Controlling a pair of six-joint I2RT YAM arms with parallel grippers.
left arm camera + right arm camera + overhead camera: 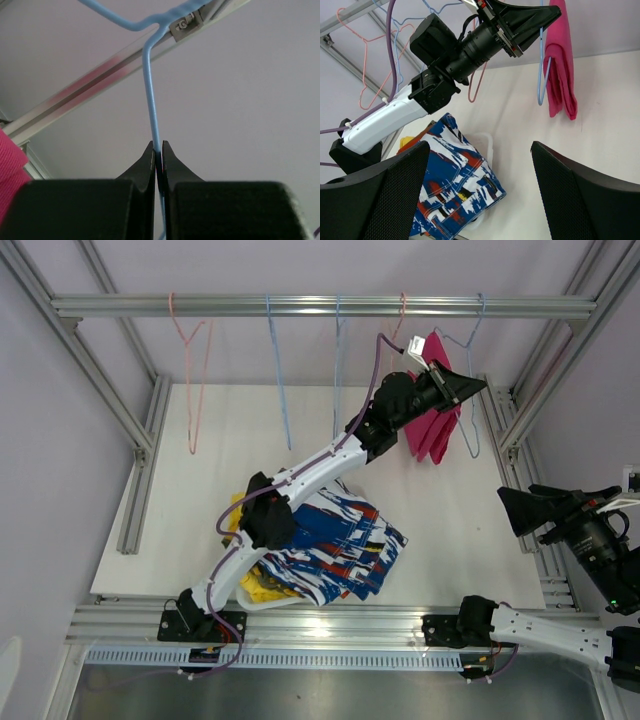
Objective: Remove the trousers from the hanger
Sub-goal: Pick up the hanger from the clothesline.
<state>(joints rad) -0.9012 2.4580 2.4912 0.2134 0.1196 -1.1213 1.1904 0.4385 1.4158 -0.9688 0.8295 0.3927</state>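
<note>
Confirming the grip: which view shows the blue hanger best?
Left wrist: the hanger runs close-up into the shut left gripper. Top shows it small beside the pink trousers; right wrist shows its lower loop beside them.

Rear: the rail (320, 306) spans the bench (460, 520). At its right end you find the end hanger (152, 100), which carries the hanging trousers (432, 430). Your left gripper (158, 150) sits there, jaws pinching the hanger's wire. Front centre lies the pile of trousers (345, 540) on the bench. Your right gripper (515, 512) stands at the bench's right edge, jaws parted, well apart from both.
</note>
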